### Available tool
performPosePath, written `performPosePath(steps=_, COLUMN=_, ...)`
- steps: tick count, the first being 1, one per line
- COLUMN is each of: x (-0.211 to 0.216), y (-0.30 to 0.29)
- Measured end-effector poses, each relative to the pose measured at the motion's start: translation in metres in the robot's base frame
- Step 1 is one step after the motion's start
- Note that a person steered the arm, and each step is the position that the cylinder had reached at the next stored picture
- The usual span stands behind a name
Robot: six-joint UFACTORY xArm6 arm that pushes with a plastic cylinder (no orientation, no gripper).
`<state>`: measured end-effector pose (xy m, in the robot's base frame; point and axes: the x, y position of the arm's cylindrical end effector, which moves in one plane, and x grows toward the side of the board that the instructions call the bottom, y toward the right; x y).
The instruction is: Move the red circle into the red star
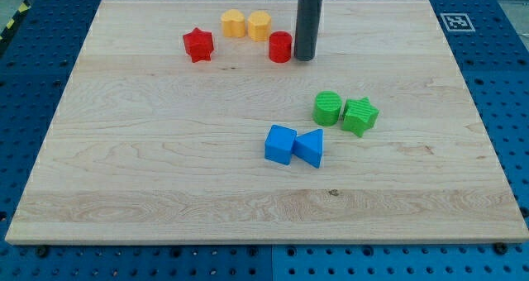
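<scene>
A: Item one, end effector?

B: My tip [304,58], a plain dark rod with no jaws, so nothing to spread or pinch. It stands on the board near the top edge, a little right of the middle, just beside the red circle [280,47] on that block's right side. Whether it is touching or a hair apart I cannot tell.

A: Item two, task pieces?

B: The red circle, as logged. The red star [198,45] lies to its left along the same top strip, apart from it, with bare wood between the two.

A: Neighbours?

B: A yellow block [234,22] and a second yellow block [259,24], side by side and touching, sit closer to the top edge, above the gap between star and circle. The second one is near the circle's upper left. Their shapes are not clear to me.

A: Further out?

B: Right of centre: a green circle [327,107] and a green star [359,116], touching. Below them, towards the middle of the wooden table [124,173]: a blue cube [280,144] and a blue triangle [311,147], also touching.

A: Step in hand?

B: By my reading, the tip is set behind the circle and the push towards the star is about to start or just under way.

A: Next move calls for?

B: A steady push towards the left edge, kept level so the circle slides under the yellow pair without clipping it, and centred so it does not roll off the rod.
</scene>
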<state>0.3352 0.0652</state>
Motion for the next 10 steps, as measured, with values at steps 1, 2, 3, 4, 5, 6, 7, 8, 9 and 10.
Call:
performPosePath(steps=1, x=-0.013, y=0.005)
performPosePath(steps=2, x=-0.012, y=0.005)
performPosePath(steps=3, x=-0.01, y=-0.004)
performPosePath(steps=4, x=-0.01, y=-0.021)
performPosePath(steps=5, x=-0.01, y=-0.021)
performPosePath(steps=6, x=-0.015, y=-0.021)
performPosePath(steps=7, x=-0.018, y=-0.021)
performPosePath(steps=8, x=-0.018, y=-0.023)
performPosePath(steps=9, x=-0.018, y=-0.037)
performPosePath(steps=10, x=-0.018, y=-0.056)
